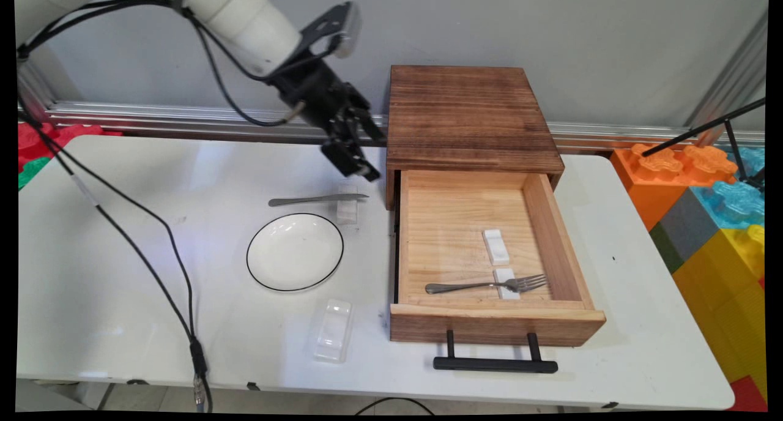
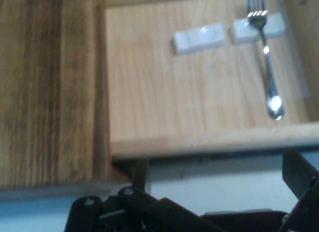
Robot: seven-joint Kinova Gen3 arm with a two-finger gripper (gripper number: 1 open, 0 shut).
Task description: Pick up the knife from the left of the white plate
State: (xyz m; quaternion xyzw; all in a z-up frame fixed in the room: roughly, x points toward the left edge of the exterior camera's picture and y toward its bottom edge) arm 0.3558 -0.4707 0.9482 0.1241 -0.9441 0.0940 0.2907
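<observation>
My gripper (image 1: 374, 158) hangs open and empty just left of the dark wooden cabinet (image 1: 468, 112), a little above the table. Below it lies a butter knife (image 1: 318, 199), its blade tip on a small white rest (image 1: 347, 211). The cabinet's light wooden drawer (image 1: 553, 237) is pulled out. Inside it a fork (image 1: 489, 284) lies with its tines on a white rest (image 1: 507, 284), and a second white rest (image 1: 495, 246) sits bare. The hand view looks over the cabinet top (image 2: 45, 92) into the drawer, showing the fork (image 2: 266, 57) and both rests (image 2: 199, 37).
A white plate with a black rim (image 1: 295, 251) sits in front of the knife. A clear plastic rest (image 1: 333, 329) lies near the table's front edge. The drawer's black handle (image 1: 495, 364) juts forward. Coloured foam blocks (image 1: 716, 201) stand off the right side. Black cables (image 1: 153, 249) trail across the left.
</observation>
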